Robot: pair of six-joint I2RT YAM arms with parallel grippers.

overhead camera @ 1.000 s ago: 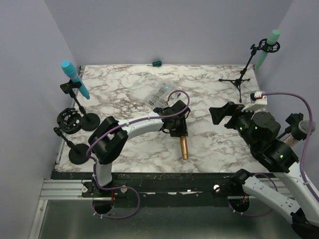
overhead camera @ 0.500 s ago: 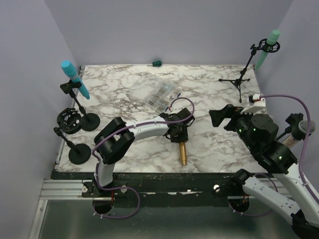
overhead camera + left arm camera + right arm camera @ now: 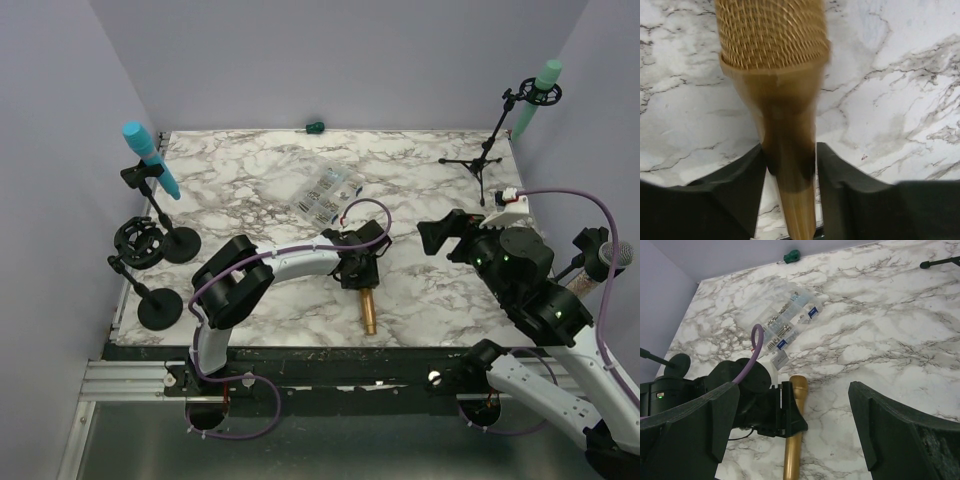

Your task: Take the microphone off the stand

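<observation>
A gold microphone (image 3: 366, 305) lies on the marble table, mesh head toward the back. My left gripper (image 3: 358, 272) reaches down over it. In the left wrist view the mesh head (image 3: 775, 40) fills the top, and the left gripper (image 3: 790, 155) has both black fingers (image 3: 740, 180) close against the sides of the tapering handle, opening around it. The handle looks blurred. An empty black shock-mount stand (image 3: 135, 245) is at the far left. My right gripper (image 3: 794, 390) hangs wide open above the table, looking down on the gold microphone (image 3: 795, 440), with nothing between its fingers.
A teal microphone sits in a stand (image 3: 150, 158) at the left edge and another on a tripod stand (image 3: 540, 88) at the back right. A clear compartment box (image 3: 325, 190) lies mid-table. A green-handled tool (image 3: 314, 126) is by the back wall.
My left arm has folded in and carried the gold microphone slightly nearer the front edge. The right arm has shifted only a little.
</observation>
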